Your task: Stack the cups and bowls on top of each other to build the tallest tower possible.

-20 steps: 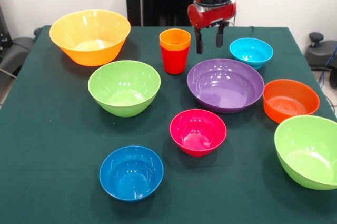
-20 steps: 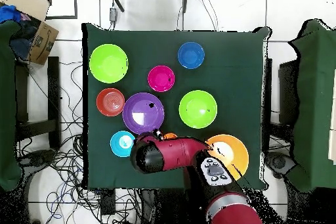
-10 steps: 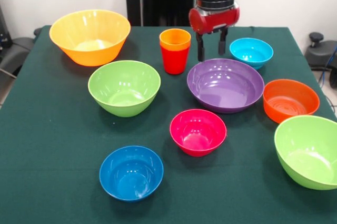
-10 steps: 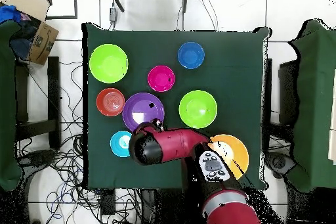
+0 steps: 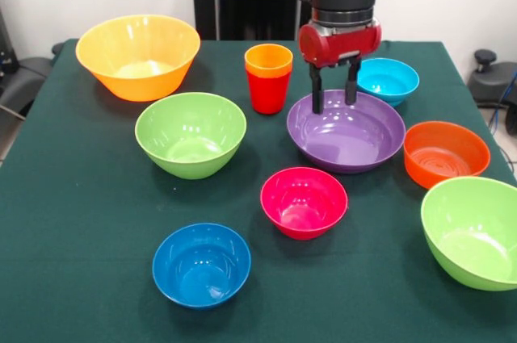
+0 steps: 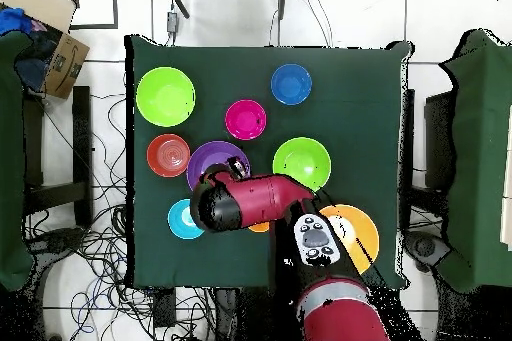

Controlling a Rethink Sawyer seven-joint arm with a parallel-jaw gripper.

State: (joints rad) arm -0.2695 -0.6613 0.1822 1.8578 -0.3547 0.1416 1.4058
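Note:
An orange cup [image 5: 268, 59] sits nested in the red cup [image 5: 266, 94] at the back middle of the table. My gripper [image 5: 334, 99] hangs open and empty just right of them, its fingertips over the far inner side of the wide purple bowl [image 5: 346, 135]. All the bowls stand apart: large yellow-orange [image 5: 138, 54], lime green [image 5: 191, 133], light blue [image 5: 386, 78], orange [image 5: 446, 152], a second lime green [image 5: 472, 230], pink [image 5: 304, 200] and dark blue [image 5: 201, 263]. In the overhead view the arm [image 6: 250, 202] covers part of the purple bowl [image 6: 205, 157].
The green table cloth [image 5: 81, 198] shows bare patches at the front left and between the bowls. A cardboard box [image 6: 55, 37] and cables lie on the floor beside the table in the overhead view.
My gripper has moved from behind the purple bowl, between the cups and the light blue bowl, forward and slightly up over the purple bowl's far side. It stays open. The cups and bowls are unmoved.

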